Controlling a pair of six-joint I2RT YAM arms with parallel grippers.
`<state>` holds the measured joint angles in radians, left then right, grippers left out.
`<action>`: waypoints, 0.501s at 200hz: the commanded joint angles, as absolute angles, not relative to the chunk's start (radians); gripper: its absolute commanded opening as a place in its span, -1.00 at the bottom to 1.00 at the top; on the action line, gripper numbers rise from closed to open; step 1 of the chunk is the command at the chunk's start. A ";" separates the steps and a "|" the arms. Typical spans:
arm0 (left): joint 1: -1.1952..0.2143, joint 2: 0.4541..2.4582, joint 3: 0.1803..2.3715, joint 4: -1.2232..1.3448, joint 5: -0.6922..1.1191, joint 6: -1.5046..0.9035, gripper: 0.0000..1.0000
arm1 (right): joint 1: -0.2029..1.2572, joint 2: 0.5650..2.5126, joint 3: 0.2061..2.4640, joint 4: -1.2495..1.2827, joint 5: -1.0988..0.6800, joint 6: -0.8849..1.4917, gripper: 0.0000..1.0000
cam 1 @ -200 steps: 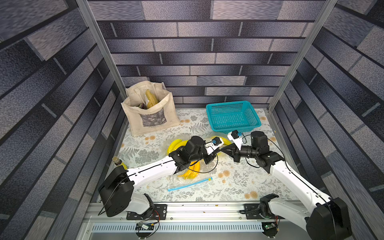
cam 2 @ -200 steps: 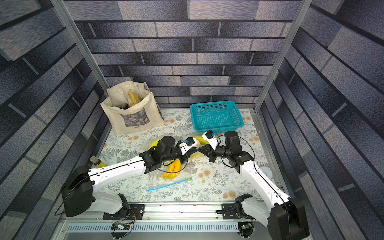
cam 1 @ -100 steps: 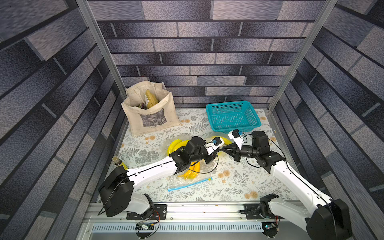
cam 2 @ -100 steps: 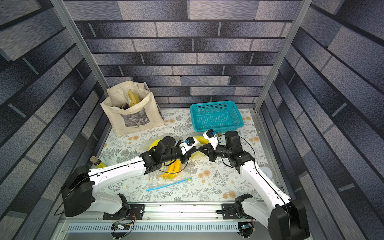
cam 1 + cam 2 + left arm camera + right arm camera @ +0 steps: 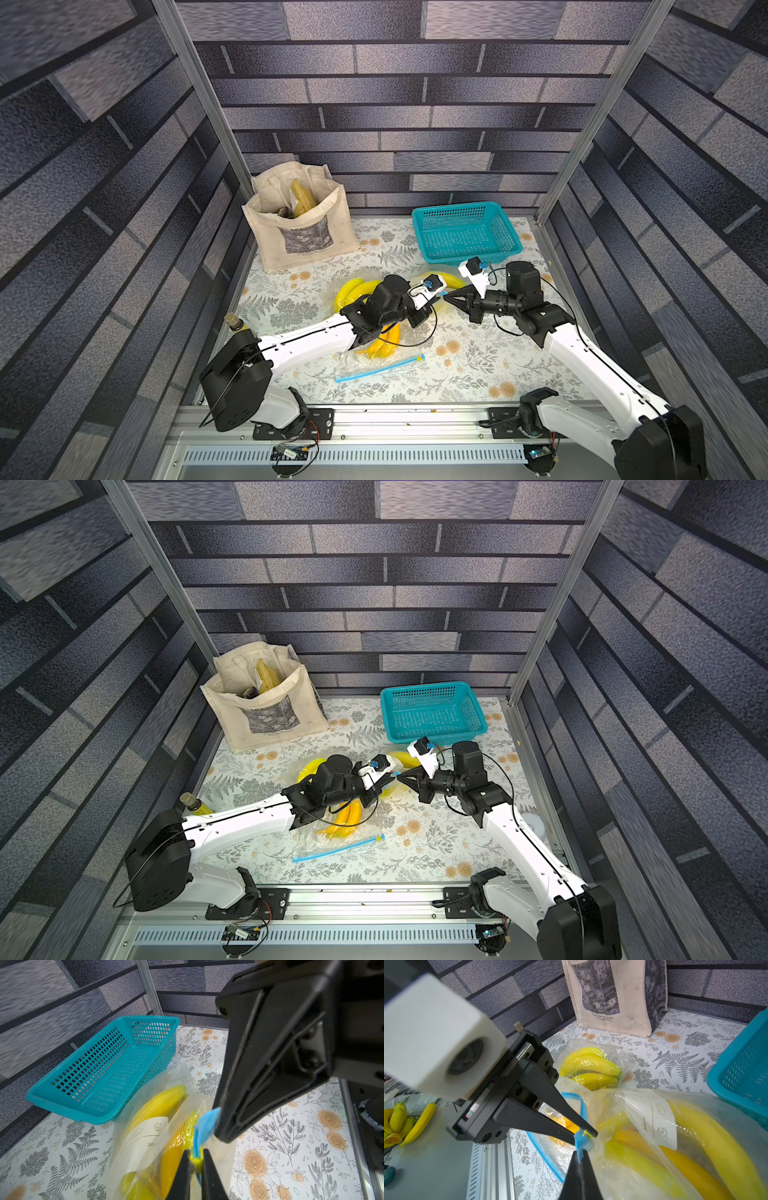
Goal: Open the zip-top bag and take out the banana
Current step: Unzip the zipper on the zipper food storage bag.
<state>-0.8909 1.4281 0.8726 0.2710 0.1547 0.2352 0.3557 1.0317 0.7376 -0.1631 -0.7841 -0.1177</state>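
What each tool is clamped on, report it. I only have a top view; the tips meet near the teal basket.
Observer: The left tool is shut on the yellow slider of the zip-top bag.
Operator: Now the right one.
Observer: The right tool is shut on the blue zip strip, just beside that slider.
Operator: Report any markings on the bag.
Observer: A white label sits on the bag's face, over the bananas inside.
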 commanded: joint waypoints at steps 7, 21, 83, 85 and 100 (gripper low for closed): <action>-0.854 1.420 0.802 0.193 0.076 0.212 -0.79 | 0.343 0.995 0.801 -0.155 -0.820 -0.138 -1.00; -0.854 1.398 0.778 0.195 0.085 0.198 -0.79 | 0.332 1.001 0.804 -0.147 -0.813 -0.142 -1.00; -0.851 1.301 0.677 0.104 0.030 0.167 -0.78 | 0.274 0.984 0.774 -0.098 -0.680 -0.165 -1.00; -0.852 1.298 0.673 0.101 0.026 0.166 -0.78 | 0.272 0.982 0.773 -0.095 -0.677 -0.164 -1.00; -0.846 1.268 0.635 0.091 0.009 0.148 -0.77 | 0.258 0.979 0.761 -0.082 -0.651 -0.164 -1.00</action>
